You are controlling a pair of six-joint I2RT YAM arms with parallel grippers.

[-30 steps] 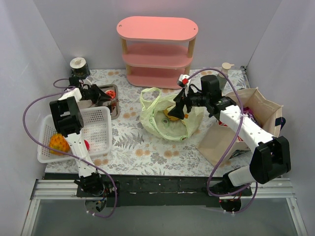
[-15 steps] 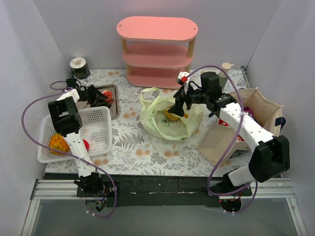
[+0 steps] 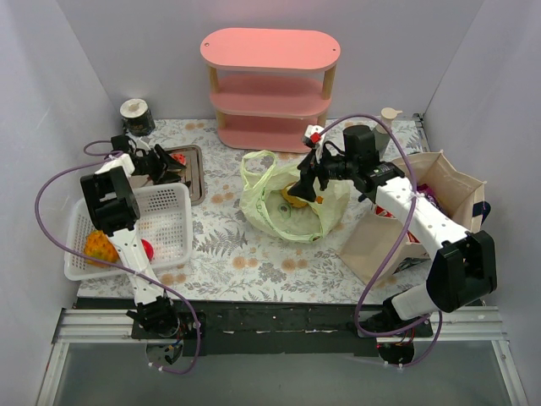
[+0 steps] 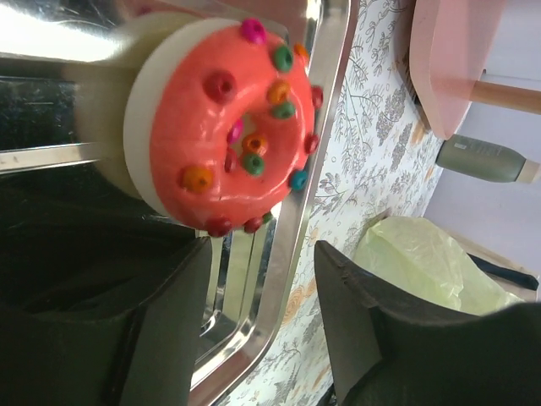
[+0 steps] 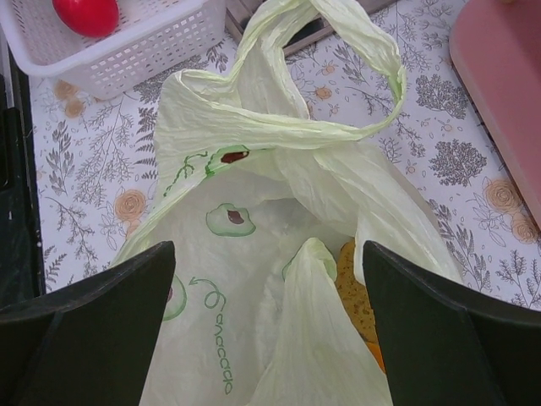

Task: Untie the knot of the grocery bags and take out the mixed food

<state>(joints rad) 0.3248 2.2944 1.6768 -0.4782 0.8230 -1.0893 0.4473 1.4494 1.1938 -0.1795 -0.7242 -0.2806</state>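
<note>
Left gripper (image 4: 262,321) stands half open, holding nothing; the donut (image 4: 224,127) sits on the tray (image 4: 289,254) just beyond its jaws. Best to back straight off, so neither finger nudges the donut.

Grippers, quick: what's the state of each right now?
Left gripper: open, holding nothing; the donut lies just beyond it.
Right gripper: open, empty, above the plastic bag.

Folds of the plastic bag (image 5: 254,245) hid most of an orange-brown food item (image 5: 353,283) inside it. The right wrist view's top edge cut off the red fruit (image 5: 86,14) in the white basket (image 5: 144,51). From above, the left arm (image 3: 110,200) covered part of the pineapple (image 3: 98,247), and what lay inside the tote (image 3: 452,179) on the right was too small to tell.
</note>
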